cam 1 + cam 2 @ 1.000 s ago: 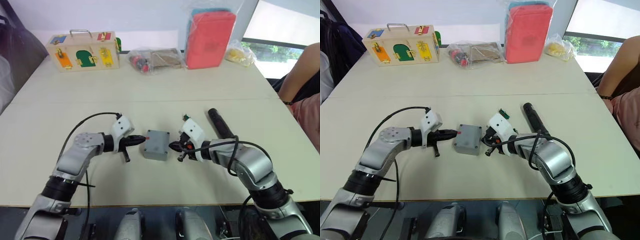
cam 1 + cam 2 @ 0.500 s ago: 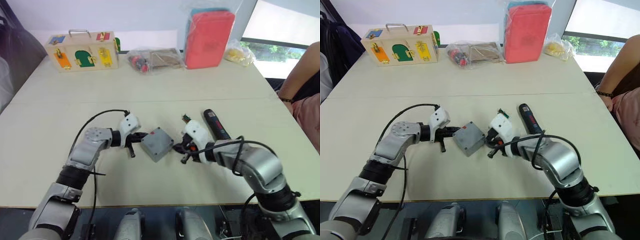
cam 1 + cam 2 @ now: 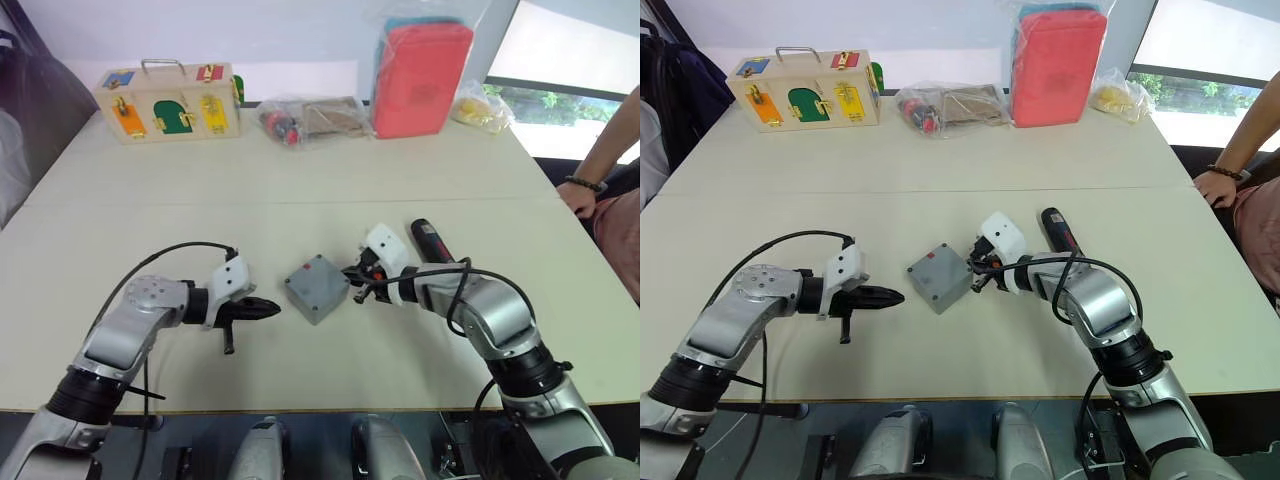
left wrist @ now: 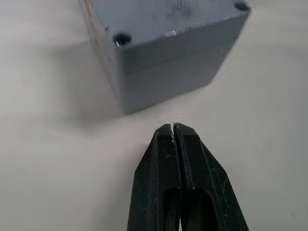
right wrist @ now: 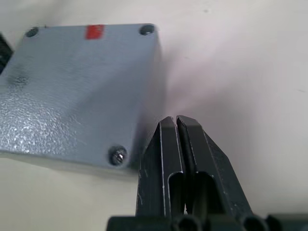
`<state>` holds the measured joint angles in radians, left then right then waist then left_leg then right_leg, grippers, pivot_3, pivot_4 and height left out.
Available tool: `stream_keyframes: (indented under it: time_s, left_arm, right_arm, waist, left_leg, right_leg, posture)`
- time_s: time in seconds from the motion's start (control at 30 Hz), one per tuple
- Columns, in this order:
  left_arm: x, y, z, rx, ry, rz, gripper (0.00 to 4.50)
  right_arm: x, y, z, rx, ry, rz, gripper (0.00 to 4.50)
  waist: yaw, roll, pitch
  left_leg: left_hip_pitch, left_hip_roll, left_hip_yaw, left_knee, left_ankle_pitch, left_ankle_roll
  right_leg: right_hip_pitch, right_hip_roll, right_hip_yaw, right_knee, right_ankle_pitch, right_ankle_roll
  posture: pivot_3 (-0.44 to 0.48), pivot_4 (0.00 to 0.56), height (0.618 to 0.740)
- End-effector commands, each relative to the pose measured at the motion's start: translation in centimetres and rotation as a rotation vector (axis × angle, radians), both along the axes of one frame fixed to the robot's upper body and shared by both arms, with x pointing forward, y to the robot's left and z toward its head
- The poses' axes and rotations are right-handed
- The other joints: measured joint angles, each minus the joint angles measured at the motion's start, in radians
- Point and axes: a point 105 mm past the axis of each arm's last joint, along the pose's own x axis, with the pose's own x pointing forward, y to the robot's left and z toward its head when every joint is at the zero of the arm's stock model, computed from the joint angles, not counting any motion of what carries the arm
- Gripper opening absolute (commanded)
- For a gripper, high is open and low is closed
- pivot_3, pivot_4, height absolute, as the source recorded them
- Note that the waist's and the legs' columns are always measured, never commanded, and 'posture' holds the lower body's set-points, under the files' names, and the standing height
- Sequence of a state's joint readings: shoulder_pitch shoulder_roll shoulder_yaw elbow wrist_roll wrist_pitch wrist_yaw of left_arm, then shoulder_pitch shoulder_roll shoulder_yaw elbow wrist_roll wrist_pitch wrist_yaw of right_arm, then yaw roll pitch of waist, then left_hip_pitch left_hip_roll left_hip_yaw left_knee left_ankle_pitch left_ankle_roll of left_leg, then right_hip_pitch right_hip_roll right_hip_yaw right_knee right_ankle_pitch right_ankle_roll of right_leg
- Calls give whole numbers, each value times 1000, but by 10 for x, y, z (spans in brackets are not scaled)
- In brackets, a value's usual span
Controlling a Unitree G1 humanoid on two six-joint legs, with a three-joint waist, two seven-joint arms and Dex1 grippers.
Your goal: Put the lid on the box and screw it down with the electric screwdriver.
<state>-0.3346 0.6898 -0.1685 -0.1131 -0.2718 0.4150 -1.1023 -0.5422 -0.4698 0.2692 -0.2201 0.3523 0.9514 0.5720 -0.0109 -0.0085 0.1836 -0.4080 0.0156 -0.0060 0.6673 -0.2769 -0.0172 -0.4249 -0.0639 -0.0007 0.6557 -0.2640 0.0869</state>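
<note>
Since half a second ago the left gripper (image 3: 268,311) has drawn back from the box (image 3: 317,288), fingers together and empty. The right gripper (image 3: 350,273), fingers also together, now sits just beside the box's right corner. The lid (image 5: 77,86) covers the box near the counter's (image 3: 300,190) front edge; the right arm hides part of the electric screwdriver (image 3: 430,240).

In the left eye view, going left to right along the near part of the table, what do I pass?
Left gripper → grey box with its lid on → right gripper → electric screwdriver → a person's hand at the table's right edge.
</note>
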Motion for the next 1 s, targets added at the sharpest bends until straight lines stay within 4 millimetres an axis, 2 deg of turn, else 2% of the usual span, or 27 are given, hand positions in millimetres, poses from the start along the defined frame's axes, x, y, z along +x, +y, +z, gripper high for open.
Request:
stream_keyframes:
  time_s: [0.03, 0.23, 0.43, 0.73, 0.87, 1.0]
  left_arm:
    - [10, -9, 12, -25, -72, 15, 0]
    - [24, -14, 16, -19, -122, 22, 0]
    - [28, -15, 19, -19, -140, 21, 0]
    - [36, -16, 20, -17, -160, 30, 0]
    - [26, -1, 28, -7, -160, 30, 0]
    - [12, 4, 54, -40, -173, 15, 0]
  right_arm:
    - [-5, 8, 8, 9, -32, 51, 43]
    - [-15, 8, 6, 11, -5, 67, 43]
    - [-24, 10, 6, 19, 21, 79, 43]
    - [-19, 3, 9, -4, 11, 56, 43]
    - [2, -20, 29, 5, -92, -55, 43]
    - [27, -44, 48, 64, -166, -197, 43]
  waist:
    - [0, 0, 0]
    - [-1, 0, 0]
    - [-1, 0, 0]
    - [-1, 0, 0]
    - [-2, 0, 0]
    - [-3, 0, 0]
  left_leg:
    - [0, 0, 0, 0, 0, 0]
    - [0, 0, 0, 0, 0, 0]
    - [0, 0, 0, 0, 0, 0]
    - [0, 0, 0, 0, 0, 0]
    - [0, 0, 0, 0, 0, 0]
    - [0, 0, 0, 0, 0, 0]
  right_leg:
    - [0, 0, 0, 0, 0, 0]
    - [0, 1, 0, 0, 0, 0]
    - [0, 1, 0, 0, 0, 0]
    - [0, 1, 0, 0, 0, 0]
    - [0, 1, 0, 0, 0, 0]
    - [-1, 1, 0, 1, 0, 0]
  posture:
    - [0, 150, 730]
    - [0, 150, 730]
    - [0, 150, 730]
    - [0, 150, 730]
    - [0, 150, 730]
    - [0, 150, 730]
